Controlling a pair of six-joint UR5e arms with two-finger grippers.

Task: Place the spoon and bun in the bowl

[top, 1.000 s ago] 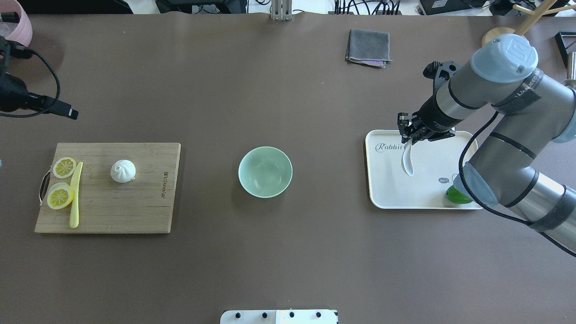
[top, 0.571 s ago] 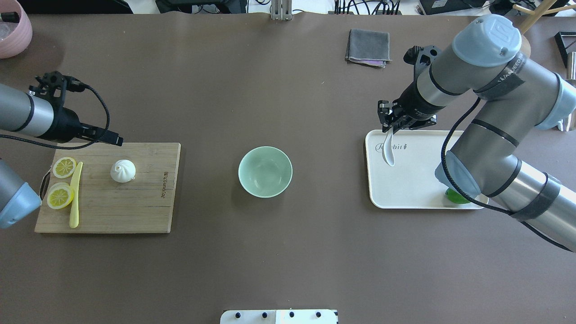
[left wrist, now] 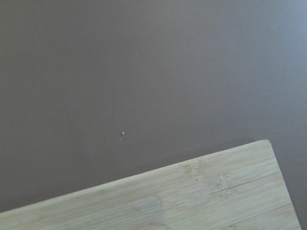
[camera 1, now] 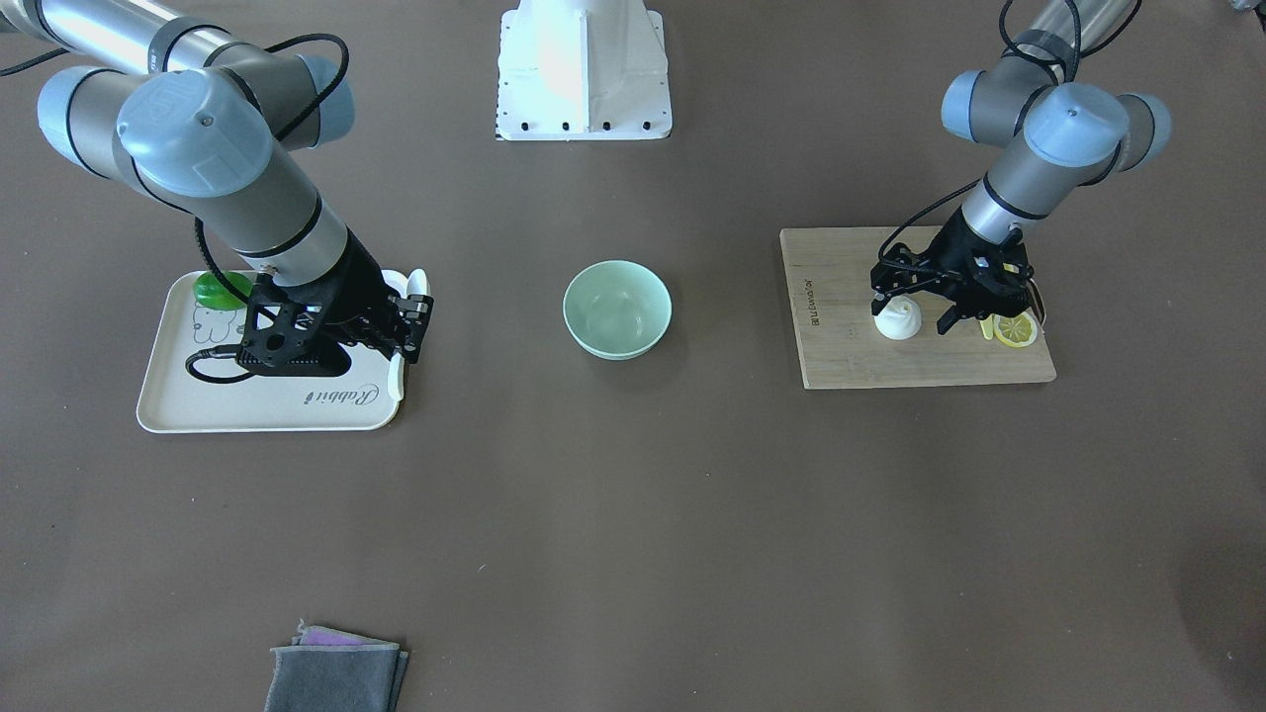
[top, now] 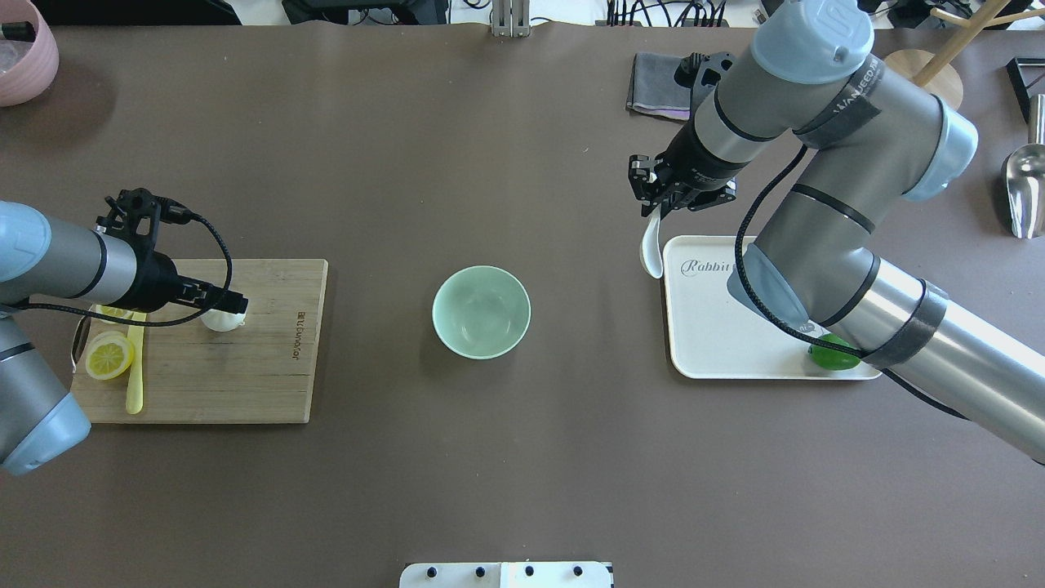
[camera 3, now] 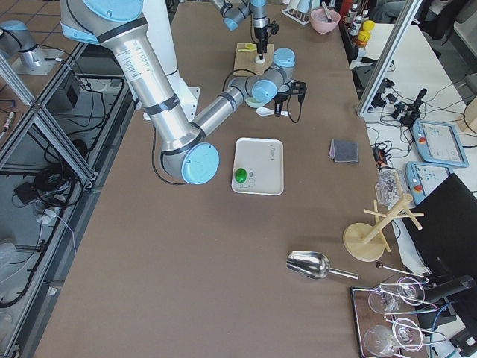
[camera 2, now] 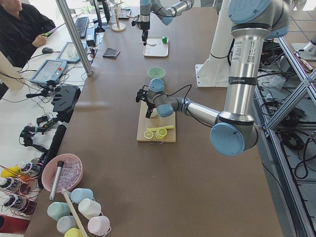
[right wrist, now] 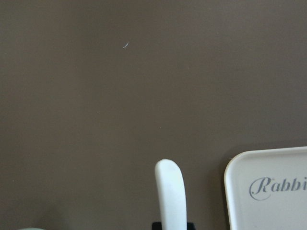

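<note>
The mint-green bowl (top: pixel 481 311) stands empty at the table's middle, also in the front view (camera 1: pixel 617 309). My right gripper (top: pixel 658 211) is shut on the cream-white spoon (top: pixel 651 251) and holds it in the air just left of the white tray, well right of the bowl. The spoon's handle end shows in the right wrist view (right wrist: pixel 170 196). The white bun (camera 1: pixel 898 318) sits on the wooden cutting board (top: pixel 245 376). My left gripper (camera 1: pixel 911 309) is open, low over the bun, one finger on each side. The overhead view shows only the bun's edge (top: pixel 217 321).
Two lemon slices (top: pixel 109 358) and a slim yellow knife (top: pixel 135 384) lie on the board's left part. The white tray (top: pixel 735 327) holds a green object (top: pixel 833 357). A grey cloth (top: pixel 657 82), pink bowl (top: pixel 24 49) and metal scoop (top: pixel 1024 192) lie at the far edges.
My right gripper has carried the spoon up and left, off the tray towards the bowl. My left arm has come in over the board and down to the bun.
</note>
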